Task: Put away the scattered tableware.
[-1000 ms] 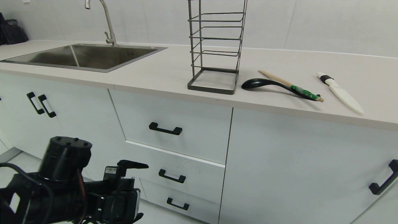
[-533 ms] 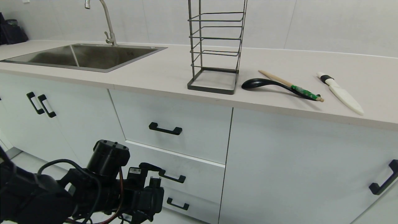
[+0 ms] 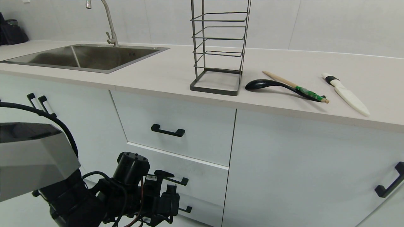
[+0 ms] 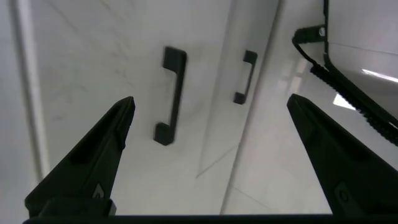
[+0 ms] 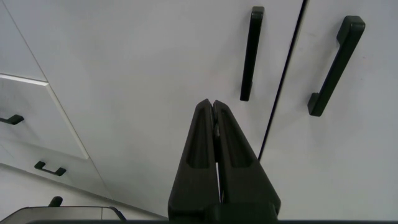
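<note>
A black ladle [image 3: 268, 84], a wooden stick with a green band [image 3: 295, 86] lying across its handle, and a white knife [image 3: 347, 95] lie on the bench [image 3: 157, 75], right of the wire rack [image 3: 217, 50]. The left hand [image 4: 210, 102] hangs low before the drawer fronts, fingers spread wide (a drawer handle [image 4: 171, 93] shows between them). The right hand [image 5: 214, 109] is clenched, empty, facing cabinet doors [image 5: 124, 74].

The left gripper [image 3: 173, 195] has slid toward 3 o'clock, reaching the middle drawer handle [image 3: 182, 181] (grey arm housing [image 3: 31, 154] now at 9 o'clock).
</note>
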